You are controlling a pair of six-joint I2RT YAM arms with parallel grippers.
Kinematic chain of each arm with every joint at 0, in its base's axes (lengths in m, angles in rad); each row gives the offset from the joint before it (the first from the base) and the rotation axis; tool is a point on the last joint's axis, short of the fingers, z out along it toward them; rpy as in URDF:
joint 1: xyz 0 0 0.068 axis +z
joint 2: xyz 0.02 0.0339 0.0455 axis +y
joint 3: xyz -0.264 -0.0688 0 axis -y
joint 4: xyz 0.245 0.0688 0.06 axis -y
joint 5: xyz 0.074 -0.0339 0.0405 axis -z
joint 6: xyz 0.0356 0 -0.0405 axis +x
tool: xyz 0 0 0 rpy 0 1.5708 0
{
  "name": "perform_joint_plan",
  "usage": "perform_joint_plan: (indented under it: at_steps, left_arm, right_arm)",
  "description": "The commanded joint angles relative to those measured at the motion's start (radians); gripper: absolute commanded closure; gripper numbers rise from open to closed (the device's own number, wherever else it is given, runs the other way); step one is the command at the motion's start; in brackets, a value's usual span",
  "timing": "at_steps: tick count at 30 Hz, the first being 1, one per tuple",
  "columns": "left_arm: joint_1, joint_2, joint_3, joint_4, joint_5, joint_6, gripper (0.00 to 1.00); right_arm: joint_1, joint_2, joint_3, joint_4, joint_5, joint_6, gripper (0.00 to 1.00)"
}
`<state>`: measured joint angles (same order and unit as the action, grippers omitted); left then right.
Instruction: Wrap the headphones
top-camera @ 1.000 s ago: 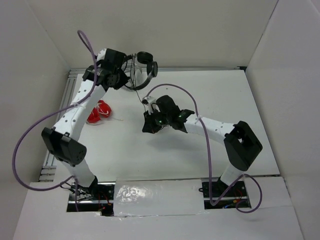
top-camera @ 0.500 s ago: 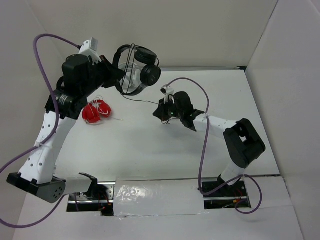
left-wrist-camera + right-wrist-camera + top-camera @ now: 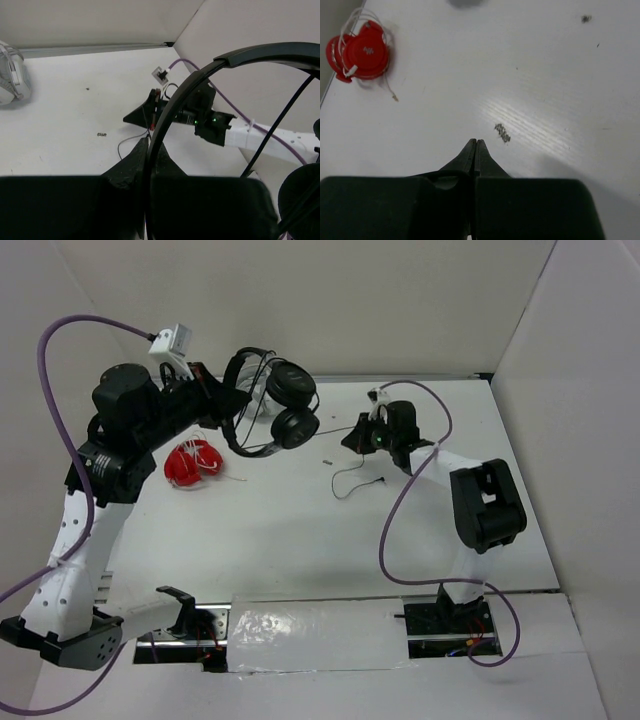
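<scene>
My left gripper (image 3: 233, 410) is shut on the thin headband of the black headphones (image 3: 292, 390) and holds them high above the back left of the table. Both round earcups hang to its right. In the left wrist view the headband (image 3: 200, 75) runs up out of my closed left gripper (image 3: 150, 144). My right gripper (image 3: 354, 439) sits low at the back middle, its jaws pressed together on the thin black cord (image 3: 347, 476), whose loose end trails on the table. In the right wrist view my right gripper (image 3: 474, 143) is closed, with a thin loop of cord beside the left finger.
A red earphone spool (image 3: 197, 462) with white wire lies at the left; it also shows in the right wrist view (image 3: 362, 52). Bulkier white and grey headphones (image 3: 11, 75) lie at the back. A small speck (image 3: 328, 457) lies on the table. White walls enclose the table.
My left arm has raised and turned the headphones, so the earcups now hang further to the front. My right gripper has moved back and to the right, drawing the cord with it.
</scene>
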<state>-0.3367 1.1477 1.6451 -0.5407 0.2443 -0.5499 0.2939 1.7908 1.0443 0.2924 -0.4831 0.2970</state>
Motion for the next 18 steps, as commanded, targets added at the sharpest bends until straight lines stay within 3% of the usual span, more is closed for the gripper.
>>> perform_joint_plan:
  at_steps: [1, 6, 10, 18]
  left_arm:
    - [0.005, -0.048, -0.011, 0.090, 0.087, 0.036, 1.00]
    - [0.005, -0.045, -0.089, 0.087, 0.159, 0.116, 1.00]
    - [-0.001, -0.031, -0.238, 0.122, 0.196, 0.221, 1.00]
    - [-0.081, 0.107, -0.341, 0.123, -0.012, 0.275, 1.00]
  right_arm:
    - [-0.044, 0.013, 0.123, -0.056, 0.029, 0.013, 1.00]
    - [-0.130, 0.051, 0.281, -0.153, 0.020, 0.016, 1.00]
    - [-0.191, 0.073, 0.490, -0.318, -0.020, -0.014, 1.00]
    - [-0.180, 0.062, 0.776, -0.616, 0.104, -0.105, 1.00]
